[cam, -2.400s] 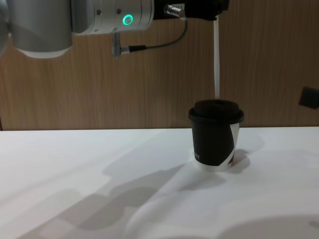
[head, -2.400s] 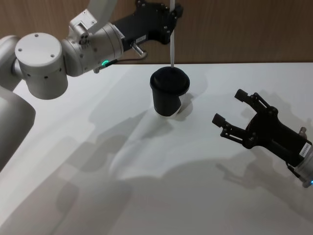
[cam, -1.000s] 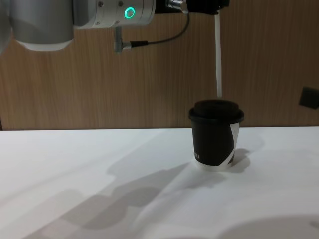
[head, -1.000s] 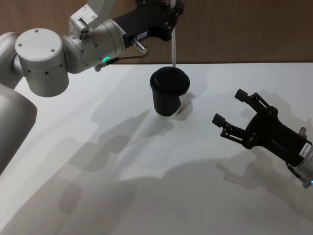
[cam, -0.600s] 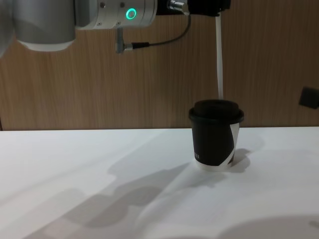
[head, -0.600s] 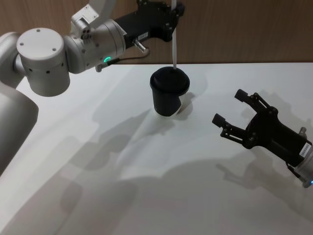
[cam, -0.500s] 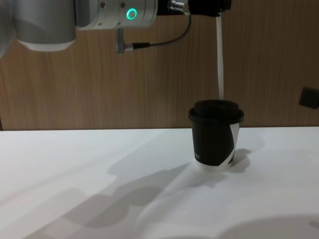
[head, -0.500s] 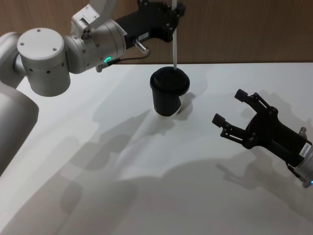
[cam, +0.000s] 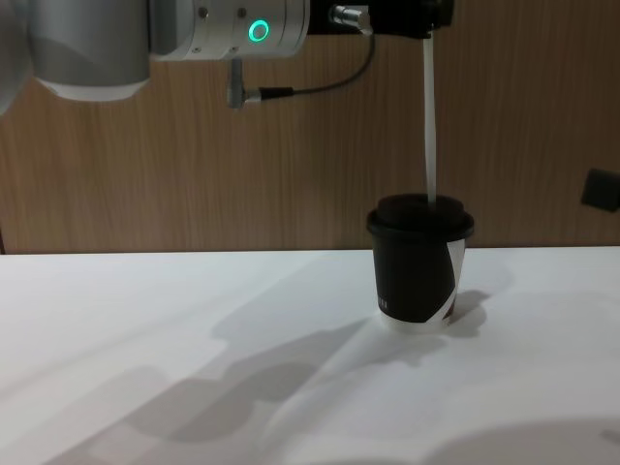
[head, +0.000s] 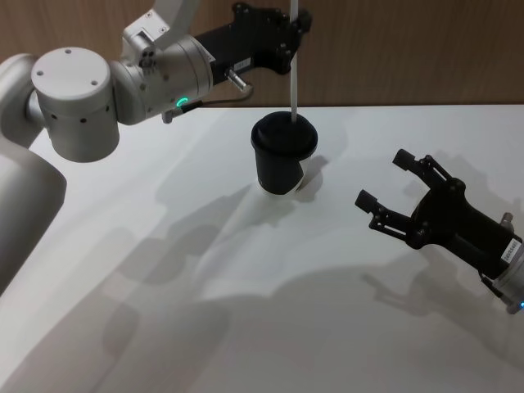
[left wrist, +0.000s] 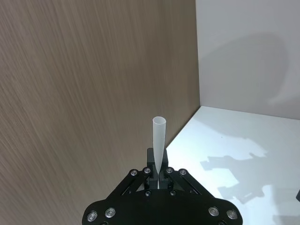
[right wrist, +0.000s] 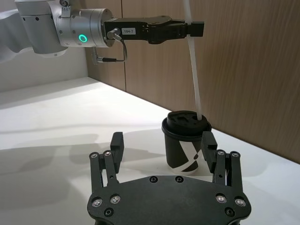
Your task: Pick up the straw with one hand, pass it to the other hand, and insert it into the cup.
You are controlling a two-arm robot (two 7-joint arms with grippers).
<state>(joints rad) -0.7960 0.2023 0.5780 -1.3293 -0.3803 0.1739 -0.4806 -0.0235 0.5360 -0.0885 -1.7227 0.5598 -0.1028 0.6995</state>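
Your left gripper (head: 293, 33) pinches the straw (head: 293, 70) upright, tip at the cup (head: 282, 155) lid. Right gripper (head: 385, 190) idles well apart, fingers wide. Wood wall (cam: 291, 174) close behind.

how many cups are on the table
1. The cup stands on the white table, directly under the straw that the left claw holds upright over its lid.

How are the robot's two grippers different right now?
The left gripper is up high above the cup, while the right gripper sits low over the table. The left one's fingers are shut on the straw; the right one's fingers are spread open and hold nothing. Both are black.
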